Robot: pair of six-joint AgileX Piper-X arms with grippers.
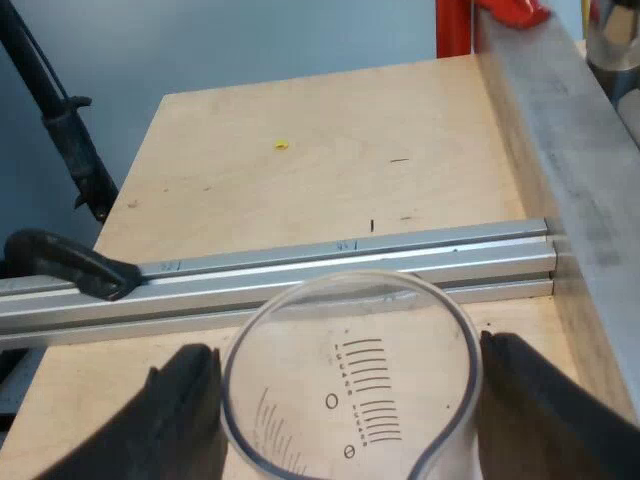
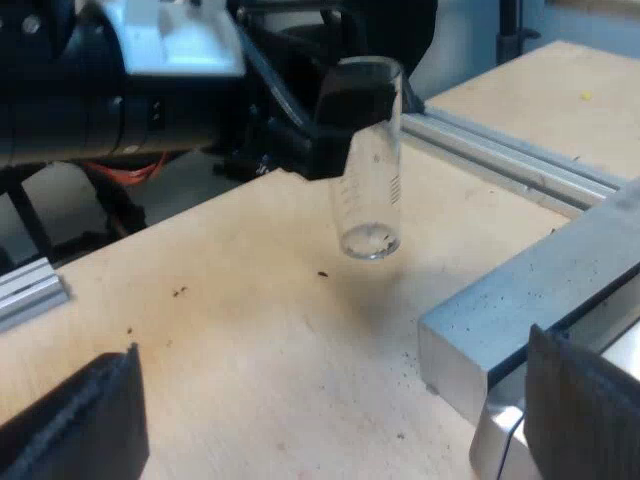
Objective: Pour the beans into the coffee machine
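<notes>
Left pincer [image 1: 350,368] clamped on clear cylindrical measuring glass [image 1: 350,385], black graduations printed; held above pale plywood surface [image 2: 250,330]; right pincer [image 2: 335,400] apart, matte black fingers [image 2: 70,425].

A plywood tabletop [image 1: 300,190] carries 1 aluminium rail [image 1: 330,265] that meets a grey metal slab [image 2: 520,290]. There is also 1 yellow speck [image 1: 281,145] and scattered dark crumbs [image 2: 322,273], possibly coffee grounds.

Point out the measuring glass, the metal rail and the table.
measuring glass [image 2: 372,215]: right wrist view, on its clear lower wall, below the printed marks.
metal rail [image 1: 300,265]: left wrist view, on its top face, just beyond the glass's rim.
table [image 1: 300,180]: left wrist view, on bare wood beyond the rail.
</notes>
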